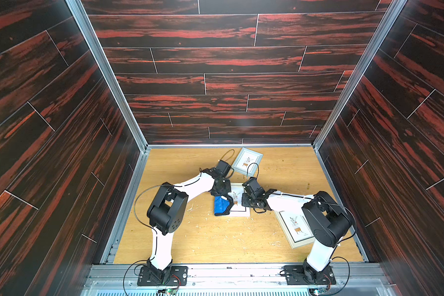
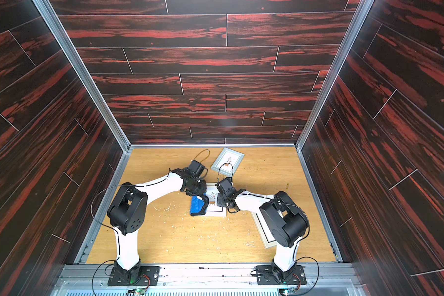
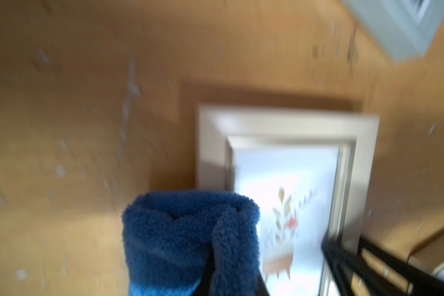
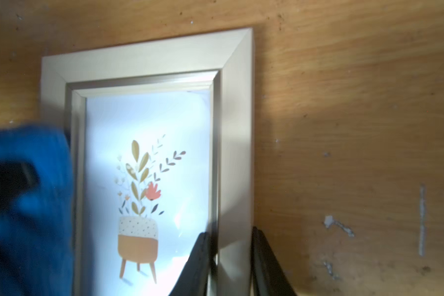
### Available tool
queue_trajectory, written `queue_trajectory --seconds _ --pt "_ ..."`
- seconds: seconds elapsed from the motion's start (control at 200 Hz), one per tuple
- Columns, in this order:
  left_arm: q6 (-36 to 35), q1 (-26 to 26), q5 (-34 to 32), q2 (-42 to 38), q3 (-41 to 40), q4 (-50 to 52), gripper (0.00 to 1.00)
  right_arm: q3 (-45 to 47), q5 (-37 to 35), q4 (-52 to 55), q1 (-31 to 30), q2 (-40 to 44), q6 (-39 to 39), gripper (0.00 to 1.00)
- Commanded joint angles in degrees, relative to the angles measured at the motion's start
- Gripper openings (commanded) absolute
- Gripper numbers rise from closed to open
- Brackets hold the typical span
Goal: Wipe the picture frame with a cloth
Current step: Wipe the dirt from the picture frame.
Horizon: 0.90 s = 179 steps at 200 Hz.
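A pale picture frame (image 1: 239, 213) (image 2: 216, 211) with a potted-plant print lies flat mid-table. My left gripper (image 1: 221, 191) (image 2: 197, 191) is shut on the bunched blue cloth (image 1: 221, 205) (image 2: 198, 205), which hangs over the frame's left side. In the left wrist view the cloth (image 3: 177, 230) wraps and hides the fingers beside the blurred frame (image 3: 287, 123). In the right wrist view my right gripper (image 4: 231, 238) is shut on the frame's right border (image 4: 236, 153), one finger on the glass side and one on the table side. The cloth (image 4: 28, 205) covers the opposite border.
A second frame (image 1: 247, 161) (image 2: 227, 160) (image 3: 400, 28) lies near the back wall. A third frame (image 1: 294, 232) (image 2: 264, 234) lies front right, partly under my right arm. Pale crumbs dot the wooden table (image 1: 215, 241). Dark walls close in three sides.
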<state>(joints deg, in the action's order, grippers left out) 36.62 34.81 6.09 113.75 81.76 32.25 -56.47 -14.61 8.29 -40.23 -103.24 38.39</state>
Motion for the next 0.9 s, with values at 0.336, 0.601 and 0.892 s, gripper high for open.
queue_trajectory --seconds 0.336,0.601,0.892 --pt "-3.33 -1.99 -1.34 7.88 12.62 8.46 0.00 0.72 -0.85 5.28 -0.10 -0.56 -0.60 0.00" --pt "-3.27 4.13 2.56 -1.50 -2.73 7.99 0.00 0.66 -0.65 4.99 -0.11 -1.34 -0.69 0.01" --pt "-0.71 1.94 3.75 -0.37 -1.94 -0.64 0.00 0.21 -0.90 5.57 -0.11 -1.58 -0.77 0.01"
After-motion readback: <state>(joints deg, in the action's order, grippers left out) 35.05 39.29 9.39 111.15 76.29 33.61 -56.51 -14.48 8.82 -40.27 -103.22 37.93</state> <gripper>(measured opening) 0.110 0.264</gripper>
